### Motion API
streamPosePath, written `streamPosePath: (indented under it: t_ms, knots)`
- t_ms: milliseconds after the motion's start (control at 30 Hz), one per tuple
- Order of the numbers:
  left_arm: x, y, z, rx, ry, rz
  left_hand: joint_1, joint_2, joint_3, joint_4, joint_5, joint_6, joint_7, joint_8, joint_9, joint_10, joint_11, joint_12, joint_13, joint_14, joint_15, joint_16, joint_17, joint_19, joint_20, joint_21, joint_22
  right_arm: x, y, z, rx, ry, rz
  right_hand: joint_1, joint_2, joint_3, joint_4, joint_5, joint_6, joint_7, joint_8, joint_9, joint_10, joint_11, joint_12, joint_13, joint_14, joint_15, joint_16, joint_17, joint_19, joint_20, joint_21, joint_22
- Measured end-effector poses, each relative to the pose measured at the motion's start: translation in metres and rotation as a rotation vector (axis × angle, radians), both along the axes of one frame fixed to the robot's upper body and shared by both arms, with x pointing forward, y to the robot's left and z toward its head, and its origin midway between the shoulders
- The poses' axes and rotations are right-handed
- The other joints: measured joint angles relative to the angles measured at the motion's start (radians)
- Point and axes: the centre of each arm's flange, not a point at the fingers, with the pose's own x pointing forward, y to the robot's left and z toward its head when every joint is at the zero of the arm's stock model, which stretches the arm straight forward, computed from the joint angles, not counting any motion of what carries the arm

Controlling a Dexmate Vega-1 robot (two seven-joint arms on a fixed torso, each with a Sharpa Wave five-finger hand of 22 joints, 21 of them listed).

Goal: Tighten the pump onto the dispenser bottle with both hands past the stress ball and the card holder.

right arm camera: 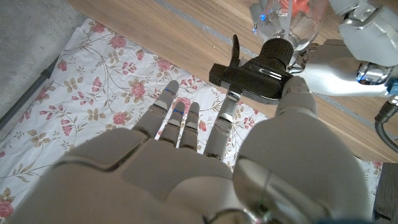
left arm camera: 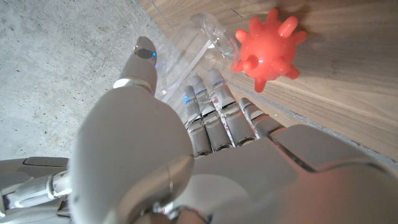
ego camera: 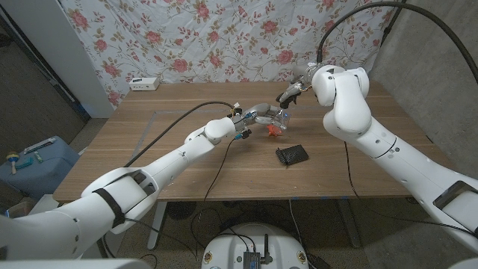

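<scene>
- Where the two arms meet over the far middle of the wooden table (ego camera: 187,168), the left hand (ego camera: 258,114) grips the clear dispenser bottle (ego camera: 278,116), its fingers wrapped round the body; the left wrist view confirms the transparent wall of the bottle (left arm camera: 208,37) lying inside the curled fingers (left arm camera: 214,102).
- Right hand (ego camera: 293,91) comes in from the far side, just beyond the left hand, and holds the black pump (right arm camera: 258,71) between thumb and one finger, with the other fingers (right arm camera: 177,118) spread apart.
- Pump sits at the neck of the bottle (right arm camera: 298,25) in the right wrist view; whether its collar is fully seated cannot be told.
- Red spiky stress ball (ego camera: 273,131) lies on the table just on the robot's side of the left hand's fingertips, close beside the bottle; the left wrist view shows the ball (left arm camera: 268,46) next to the bottle's clear end.
- Black card holder (ego camera: 292,155) lies nearer the robot than the ball, apart from both hands.
- White power strip (ego camera: 145,84) rests at the table's far edge, well away from the left hand, before a floral cloth (ego camera: 224,37).
</scene>
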Motion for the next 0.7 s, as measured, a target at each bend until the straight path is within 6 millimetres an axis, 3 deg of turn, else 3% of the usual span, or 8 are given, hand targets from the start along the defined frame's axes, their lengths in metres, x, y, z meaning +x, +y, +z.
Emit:
streamPosePath:
  t_ms: [700]
  knots:
    - [0.0002,0.0022,0.0032,0.003,-0.020,0.003,0.000,0.000,0.001,-0.001,0.000,0.000,0.000,0.000,0.000,0.002,-0.002,-0.001,0.000,0.000,0.000,0.000,0.000,0.000,0.000,0.000,0.000,0.0029,0.0080,0.0007,-0.011,-0.063,-0.061,-0.020,0.012,-0.004,0.010,-0.014,0.144,0.026,0.029,-0.002,0.087,-0.006,0.008,-0.005,0.071,-0.018,0.004,-0.003,0.044,0.001,0.000,0.000]
